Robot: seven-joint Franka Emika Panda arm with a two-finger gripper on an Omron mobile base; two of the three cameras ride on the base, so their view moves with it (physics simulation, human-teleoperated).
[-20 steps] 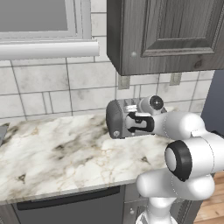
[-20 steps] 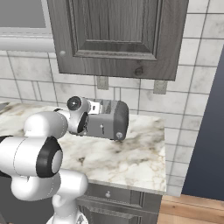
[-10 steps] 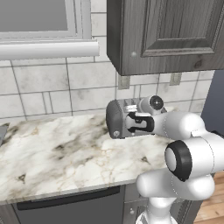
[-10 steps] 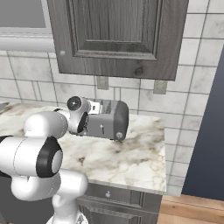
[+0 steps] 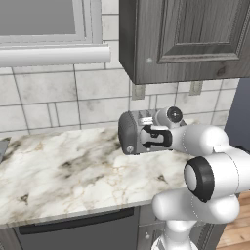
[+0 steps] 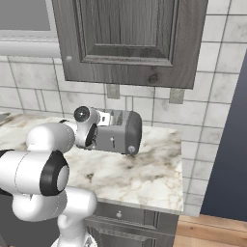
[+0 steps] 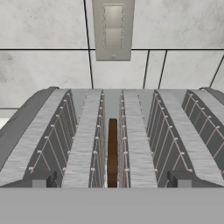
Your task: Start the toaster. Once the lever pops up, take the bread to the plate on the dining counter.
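One bread (image 7: 112, 153) slice upright in toaster (image 7: 83, 144) slot; end effector (image 7: 112, 179) spread above.

I am working in a home kitchen: a marble surface (image 5: 63, 171) is running under dark wood cabinets (image 5: 185, 39), backed by tiled wall (image 5: 49, 97), with a toaster (image 6: 118, 131) on it.

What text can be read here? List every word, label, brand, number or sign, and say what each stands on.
None: no picture holds readable text.
The toaster is plain grey metal with no brand or markings; the knob on its end bears no numbers.
The wall outlet plate is blank.
The cabinet door, wall tiles and marble counter carry no labels.
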